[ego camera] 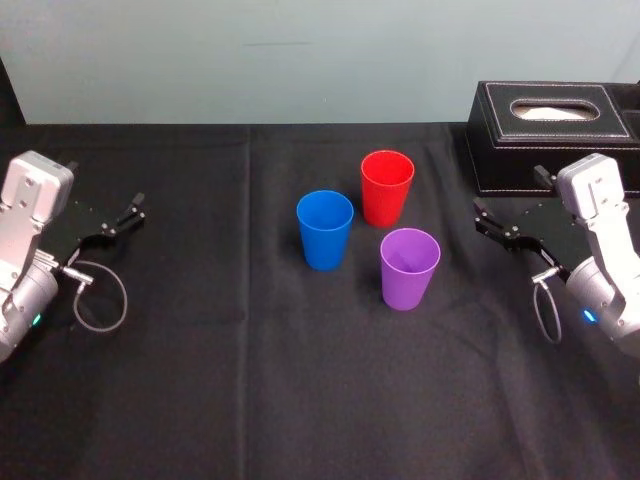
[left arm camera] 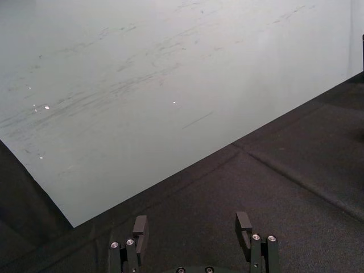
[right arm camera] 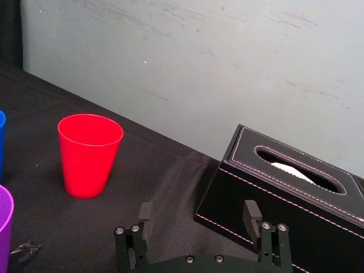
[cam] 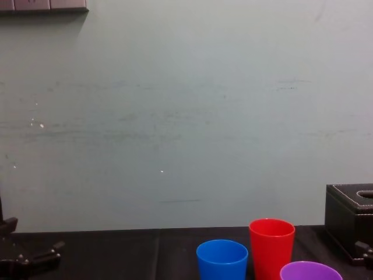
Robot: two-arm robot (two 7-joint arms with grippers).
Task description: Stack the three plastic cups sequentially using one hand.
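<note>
A table (ego camera: 250,380) draped in black cloth carries three upright cups near its middle: the red cup (ego camera: 386,187) farthest, the blue cup (ego camera: 325,230) left, the purple cup (ego camera: 409,268) nearest. A tissue box (ego camera: 550,135) sits far right.

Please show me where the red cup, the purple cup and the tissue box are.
red cup (ego camera: 386,205): head view, on its outer side wall.
purple cup (ego camera: 408,290): head view, on its outer side wall.
tissue box (ego camera: 505,155): head view, on its front face.

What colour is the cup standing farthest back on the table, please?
That cup is red, clearest in the head view.
</note>
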